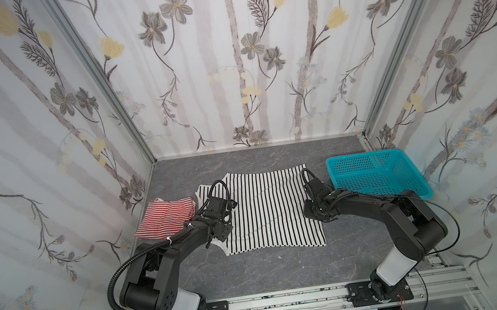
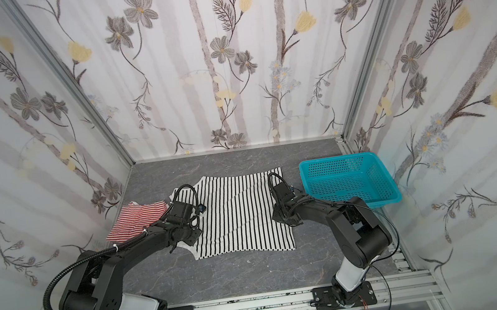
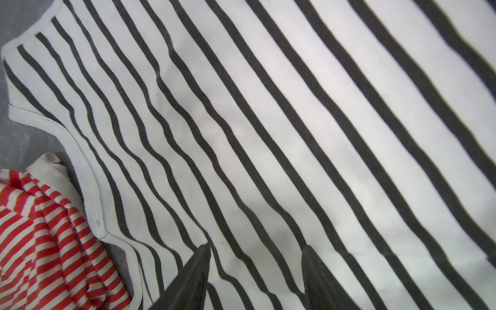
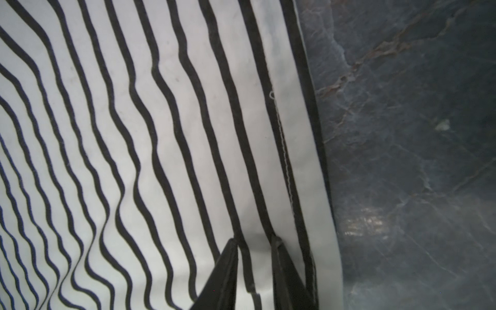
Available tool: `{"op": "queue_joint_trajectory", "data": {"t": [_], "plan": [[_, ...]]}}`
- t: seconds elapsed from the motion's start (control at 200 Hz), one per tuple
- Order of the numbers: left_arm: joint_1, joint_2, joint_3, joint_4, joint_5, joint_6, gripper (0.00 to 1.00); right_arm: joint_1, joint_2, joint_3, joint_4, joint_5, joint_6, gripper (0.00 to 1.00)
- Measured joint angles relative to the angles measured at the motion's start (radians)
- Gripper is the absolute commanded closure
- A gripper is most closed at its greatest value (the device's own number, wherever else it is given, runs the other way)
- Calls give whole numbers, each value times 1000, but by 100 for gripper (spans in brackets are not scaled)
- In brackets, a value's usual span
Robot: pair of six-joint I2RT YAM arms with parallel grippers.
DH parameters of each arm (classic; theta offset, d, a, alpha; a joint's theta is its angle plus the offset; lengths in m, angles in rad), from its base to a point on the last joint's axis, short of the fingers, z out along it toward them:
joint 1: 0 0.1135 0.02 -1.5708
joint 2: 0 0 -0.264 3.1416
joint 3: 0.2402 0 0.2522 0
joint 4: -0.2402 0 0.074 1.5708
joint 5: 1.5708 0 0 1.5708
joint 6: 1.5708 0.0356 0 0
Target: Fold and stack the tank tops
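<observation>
Black-and-white tank top (image 1: 267, 208) flat, left edge hidden by left arm (image 1: 183, 237), left gripper (image 3: 255, 247) jaws parted on it, right gripper (image 4: 254, 239) at right hem, pinch unclear, red-and-white tank top (image 1: 164, 217) bunched left

Item: two black jointed arms, left arm (image 1: 169, 254) and right arm (image 1: 377, 204). Each has a white lower segment (image 1: 188, 303) on a black bolted base plate (image 1: 218, 309). Ribbed black conduit (image 1: 111, 291), white-tied, runs along the left arm. Left claw (image 3: 255, 249) and right claw (image 4: 255, 239) have black wedge-shaped fingers.
</observation>
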Motion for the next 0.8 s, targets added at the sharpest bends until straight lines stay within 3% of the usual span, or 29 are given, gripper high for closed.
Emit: {"op": "queue_joint_trajectory", "data": {"t": [0.26, 0.325, 0.52, 0.799], "plan": [[0, -53, -23, -7, -49, 0, 43, 27, -52, -14, -72, 0, -6, 72], [0, -97, -31, -15, -55, -2, 41, 45, -97, -14, -109, -8, -7, 62], [0, -280, -37, -24, 23, -13, 38, 77, -254, -30, -168, 3, -5, 60], [-3, -237, -92, -61, 88, 8, 39, 114, -452, -218, -203, -6, 68, 60]]}}
